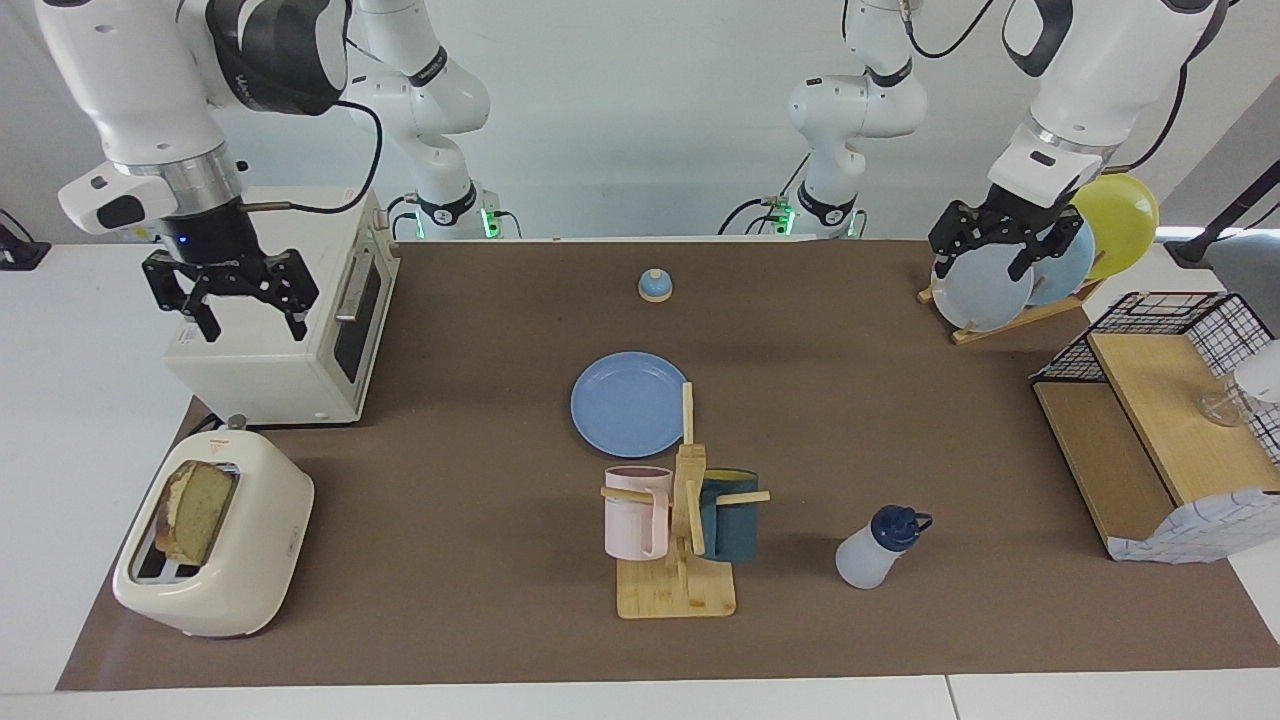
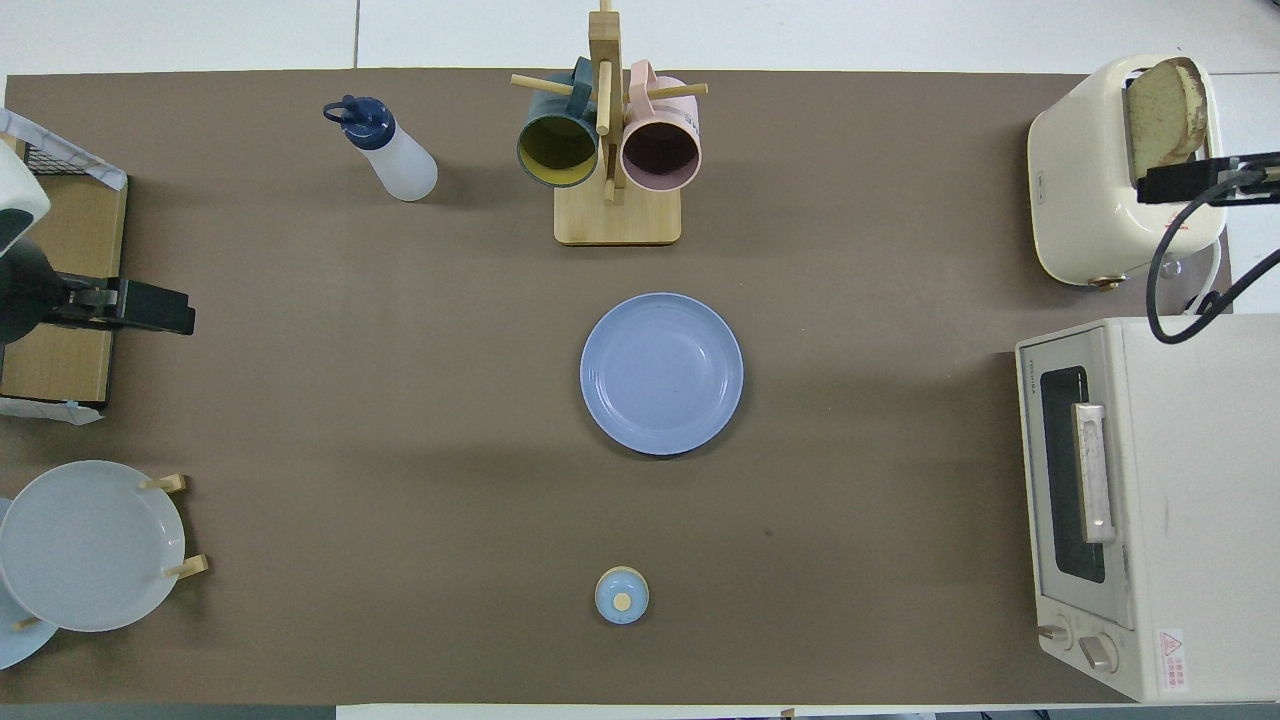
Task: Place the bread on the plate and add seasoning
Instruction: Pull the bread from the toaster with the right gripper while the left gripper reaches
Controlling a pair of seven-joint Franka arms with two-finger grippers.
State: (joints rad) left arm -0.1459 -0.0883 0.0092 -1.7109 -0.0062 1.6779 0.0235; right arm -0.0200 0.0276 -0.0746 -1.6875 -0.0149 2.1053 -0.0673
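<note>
The bread [image 1: 195, 510] stands upright in the slot of a cream toaster [image 1: 250, 560] at the right arm's end; it also shows in the overhead view [image 2: 1165, 100]. The blue plate [image 1: 628, 403] lies flat and bare at the table's middle. The seasoning bottle [image 1: 880, 545], white with a navy cap, stands farther from the robots than the plate, toward the left arm's end. My right gripper [image 1: 250, 322] is open and empty, up in the air over the toaster. My left gripper [image 1: 980, 265] is open and empty, up in the air by the plate rack [image 1: 1000, 325].
A wooden mug tree [image 1: 680, 520] with a pink and a dark teal mug stands just farther from the robots than the plate. A small blue-topped bell [image 1: 655, 286] sits nearer to the robots. A wooden shelf with a wire basket [image 1: 1150, 420] is at the left arm's end.
</note>
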